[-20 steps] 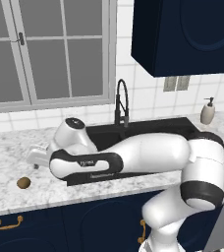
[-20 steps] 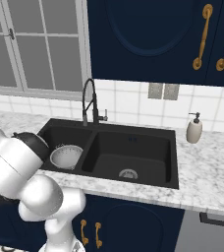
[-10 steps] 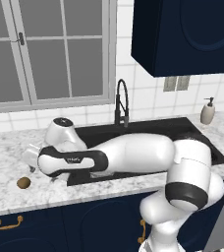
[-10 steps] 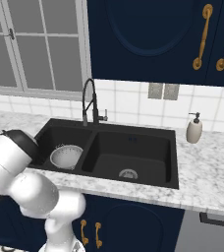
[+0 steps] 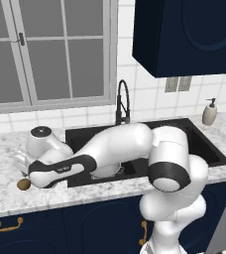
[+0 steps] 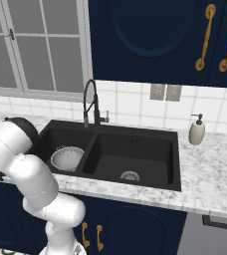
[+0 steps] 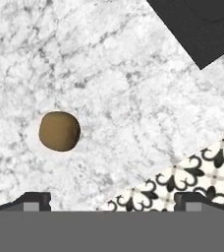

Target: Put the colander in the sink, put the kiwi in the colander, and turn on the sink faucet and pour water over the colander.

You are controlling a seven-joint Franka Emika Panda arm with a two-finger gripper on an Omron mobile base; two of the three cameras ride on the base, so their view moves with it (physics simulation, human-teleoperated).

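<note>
One step of three we count as done: the colander [image 6: 67,158] sits in the left basin of the sink [image 6: 135,137], upright over the drain, empty. Item, kiwi [image 7: 59,131]: lying alone on the marble counter [image 7: 109,83] left of the sink, close to the near edge, touched by nothing; in the left base view we see the kiwi [image 5: 23,184] just beside the hand. Item, gripper [image 7: 109,202]: fingers spread wide apart, nothing between them, hovering above the counter with the kiwi ahead of the left fingertip [image 7: 34,201] rather than centred between the two. Change noted: over the last second the arm has swung leftward, away from the sink, and lowered its hand toward the fruit, which has not moved. We read this as the start of the second step, the reach for the kiwi. By our judgement the hand must shift sideways to centre on the fruit before descending; a round kiwi so near the counter edge could roll off if nudged. Item, sink faucet [image 6: 91,102]: at the far rim, no water seen running, untouched.
</note>
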